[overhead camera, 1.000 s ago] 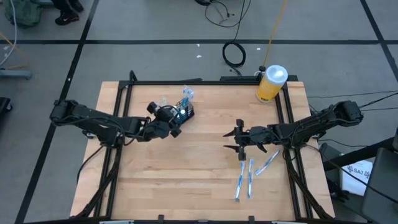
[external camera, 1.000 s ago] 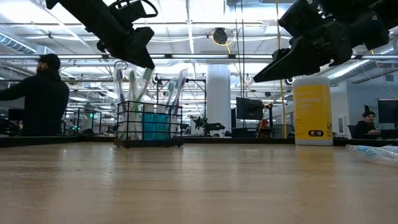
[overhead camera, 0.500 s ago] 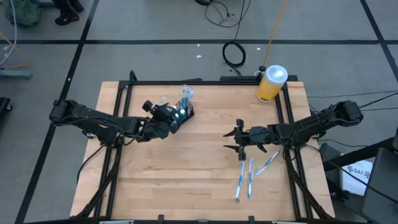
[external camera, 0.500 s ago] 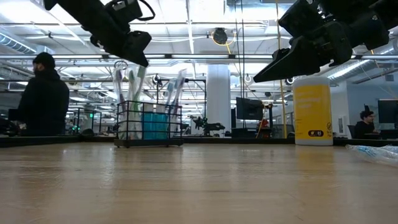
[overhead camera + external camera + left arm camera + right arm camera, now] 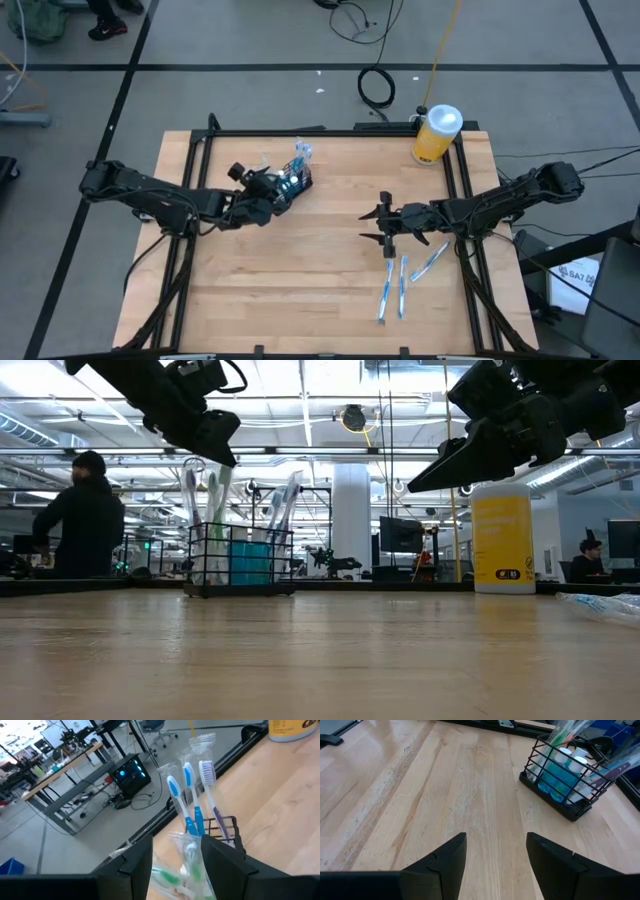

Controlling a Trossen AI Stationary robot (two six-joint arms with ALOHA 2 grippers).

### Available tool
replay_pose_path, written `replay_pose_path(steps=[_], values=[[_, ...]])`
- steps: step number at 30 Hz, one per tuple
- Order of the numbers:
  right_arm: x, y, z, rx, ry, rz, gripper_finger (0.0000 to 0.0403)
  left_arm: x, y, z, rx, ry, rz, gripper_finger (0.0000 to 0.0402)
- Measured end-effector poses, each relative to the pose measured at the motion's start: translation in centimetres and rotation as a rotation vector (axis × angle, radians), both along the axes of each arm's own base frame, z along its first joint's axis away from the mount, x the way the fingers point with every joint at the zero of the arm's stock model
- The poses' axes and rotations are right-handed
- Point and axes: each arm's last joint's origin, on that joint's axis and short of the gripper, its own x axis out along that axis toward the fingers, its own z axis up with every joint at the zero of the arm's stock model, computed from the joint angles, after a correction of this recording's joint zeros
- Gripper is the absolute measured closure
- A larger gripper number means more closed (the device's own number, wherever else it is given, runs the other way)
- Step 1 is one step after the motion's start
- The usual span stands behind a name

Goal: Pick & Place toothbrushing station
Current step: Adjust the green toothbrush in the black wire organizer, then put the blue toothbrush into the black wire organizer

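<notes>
Holding wrapped toothbrushes [image 5: 192, 795], the caddy [image 5: 568, 780] sits under the spread left gripper [image 5: 272, 190].

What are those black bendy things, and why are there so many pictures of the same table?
Those are two robot arms. Each ends in a gripper, a two-finger pinching hand. Four cameras look at once: one from above, one low at table height, and one on each wrist. The left gripper hovers open by the black wire caddy, which holds toothbrushes and small blue bottles. The right gripper waits open over the middle of the wooden table, holding nothing. A few wrapped toothbrushes lie loose near it. A yellow bottle stands at the far corner. People are in the room behind.
</notes>
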Motion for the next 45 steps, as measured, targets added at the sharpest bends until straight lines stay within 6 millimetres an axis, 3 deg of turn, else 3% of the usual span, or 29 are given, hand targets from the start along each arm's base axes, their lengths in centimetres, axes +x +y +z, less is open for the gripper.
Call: replay_pose_path(steps=[7, 20, 28, 32, 36, 40, 45], values=[[0.0, 0.0, 0.0, 0.0, 0.0, 0.0, 0.0204, -0.2, -0.4, 2.0, 0.019, -0.025, -0.02, 0.0227], [0.0, 0.0, 0.0, 0.0, -0.002, 0.0, 0.0204, -1.0, -1.7, 4.0, 0.001, -0.088, -0.068, 0.0227], [0.3, 0.0, 0.7, 0.008, -0.076, 0.001, 0.0204, -2.9, -4.0, 5.4, -0.079, -0.126, -0.26, 0.0227], [0.6, 0.1, 1.6, -0.031, -0.17, 0.018, 0.0204, -4.3, -5.0, 6.1, -0.236, -0.082, -0.54, 0.0227], [0.7, 0.0, 2.4, -0.071, -0.258, 0.028, 0.0204, -4.5, -6.5, 5.6, -0.402, -0.009, -0.82, 0.0227], [0.8, -0.1, 2.8, -0.071, -0.298, 0.023, 0.0204, -5.1, -7.9, 3.8, -0.317, 0.085, -0.978, 0.0227], [0.8, -0.1, 2.9, -0.021, -0.305, 0.008, 0.0204, -5.8, -8.3, 1.8, -0.227, -0.019, -1.062, 0.0227]])
